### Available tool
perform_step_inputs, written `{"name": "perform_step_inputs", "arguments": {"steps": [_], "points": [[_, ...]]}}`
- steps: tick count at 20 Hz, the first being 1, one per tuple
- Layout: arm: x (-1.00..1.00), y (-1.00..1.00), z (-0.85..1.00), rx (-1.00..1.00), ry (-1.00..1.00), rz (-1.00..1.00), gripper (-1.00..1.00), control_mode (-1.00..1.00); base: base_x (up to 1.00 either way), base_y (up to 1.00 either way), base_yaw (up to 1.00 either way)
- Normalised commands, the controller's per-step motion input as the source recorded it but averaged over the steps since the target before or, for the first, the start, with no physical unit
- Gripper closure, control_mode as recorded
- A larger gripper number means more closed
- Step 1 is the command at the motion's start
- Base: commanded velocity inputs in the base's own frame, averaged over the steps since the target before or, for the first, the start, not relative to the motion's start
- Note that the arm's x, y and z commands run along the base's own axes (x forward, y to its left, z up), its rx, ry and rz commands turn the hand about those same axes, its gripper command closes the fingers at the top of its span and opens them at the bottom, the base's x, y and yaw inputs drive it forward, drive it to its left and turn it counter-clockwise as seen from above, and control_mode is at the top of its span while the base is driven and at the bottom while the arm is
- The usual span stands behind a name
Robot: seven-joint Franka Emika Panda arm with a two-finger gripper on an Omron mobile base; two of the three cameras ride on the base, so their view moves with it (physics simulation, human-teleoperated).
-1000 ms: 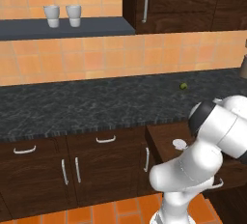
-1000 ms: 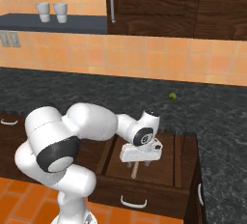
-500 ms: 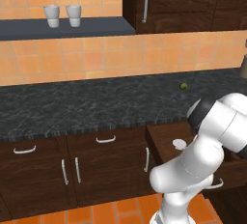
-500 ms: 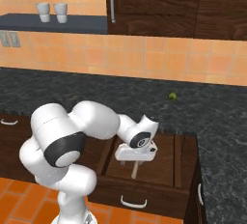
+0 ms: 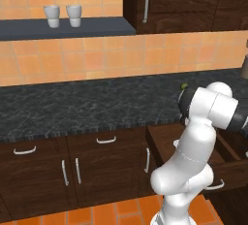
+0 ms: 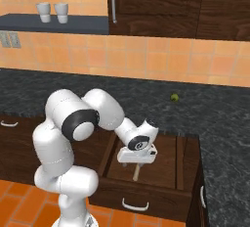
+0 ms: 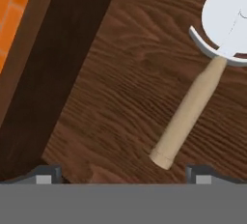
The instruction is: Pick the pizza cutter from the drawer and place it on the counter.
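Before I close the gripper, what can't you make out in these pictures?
- Pizza cutter: the hand view's top right edge cuts off part of its wheel; in the right base view the gripper hides all but its handle.
- Drawer: in the left base view the arm covers its inside.
- Small green object on the counter: too small to identify.

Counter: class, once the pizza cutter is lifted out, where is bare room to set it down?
The counter lies bare from its left end to the small green object. The drawer is crowded: the gripper hangs open over the pizza cutter.
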Motion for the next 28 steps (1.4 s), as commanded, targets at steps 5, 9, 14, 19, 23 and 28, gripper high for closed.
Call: {"name": "perform_step_inputs", "arguments": {"steps": [5, 9, 14, 19, 23, 28], "points": [[0.40, -0.16, -0.40, 0.01, 0.00, 0.00, -1.00, -1.00, 0.00, 0.00, 0.00], [0.43, -0.29, -0.37, 0.01, 0.00, 0.00, -1.00, -1.00, 0.00, 0.00, 0.00], [0.39, -0.17, -0.43, 0.00, 0.00, 0.00, -1.00, -1.00, 0.00, 0.00, 0.00], [0.23, 0.00, -0.53, 0.00, 0.00, -0.01, -1.00, -1.00, 0.00, 0.00, 0.00], [-0.07, 0.01, -0.71, 0.00, -0.02, 0.00, 1.00, -1.00, 0.00, 0.00, 0.00], [-0.65, 0.10, -0.49, -0.03, -0.17, 0.00, 1.00, -1.00, 0.00, 0.00, 0.00]]}}
